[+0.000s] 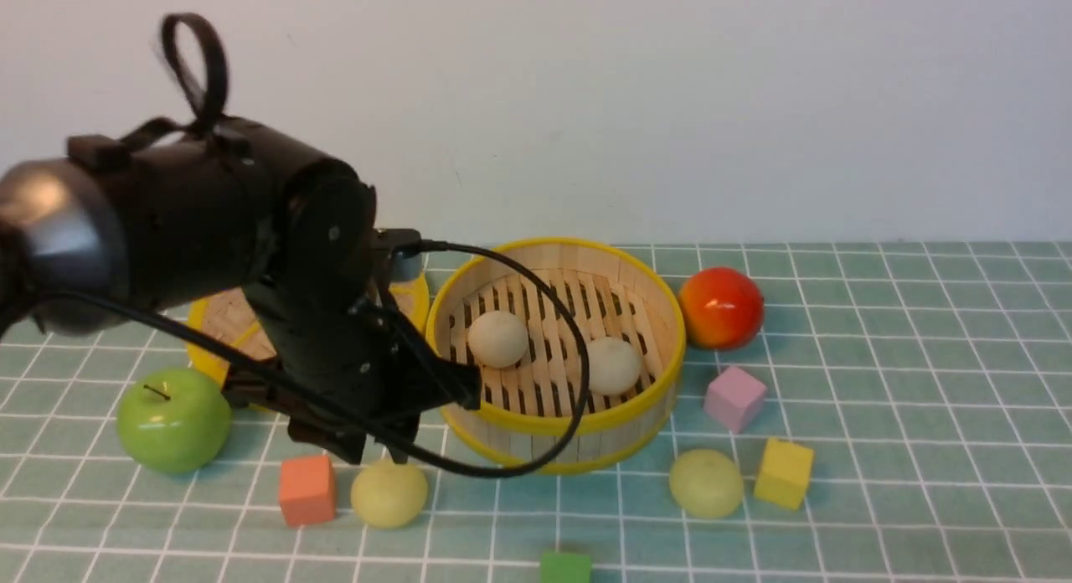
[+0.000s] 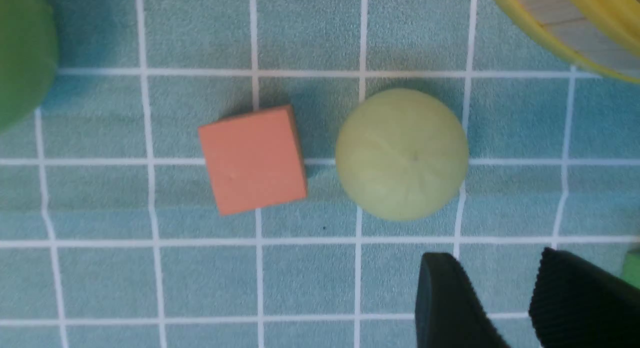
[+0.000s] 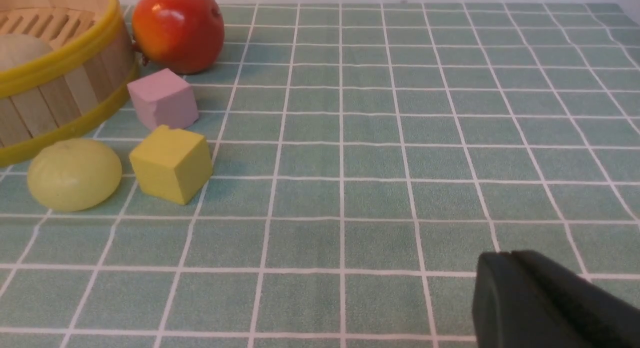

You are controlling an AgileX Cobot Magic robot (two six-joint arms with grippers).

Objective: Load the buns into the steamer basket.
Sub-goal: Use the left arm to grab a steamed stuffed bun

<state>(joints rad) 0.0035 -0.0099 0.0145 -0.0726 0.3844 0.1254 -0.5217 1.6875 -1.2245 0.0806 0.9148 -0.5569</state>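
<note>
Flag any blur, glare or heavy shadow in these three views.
Front view: the left arm looms close and soft; a glare spot sits on the red-orange fruit. Left wrist view: mostly crisp, with a soft shadow beside the orange cube. Right wrist view: the right claw is blurred; the cloth is sharp.

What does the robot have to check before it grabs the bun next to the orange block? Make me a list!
1. Left tool open and empty: ok.
2. Bun between its fingers: not ok, it lies off to one side.
3. Gap between bun and orange block: ok, small.
4. Room in basket: ok, only two buns inside.
5. Cable clear of basket: cannot tell.
6. Right tool out of the way: ok, shut, over the cloth.
</note>
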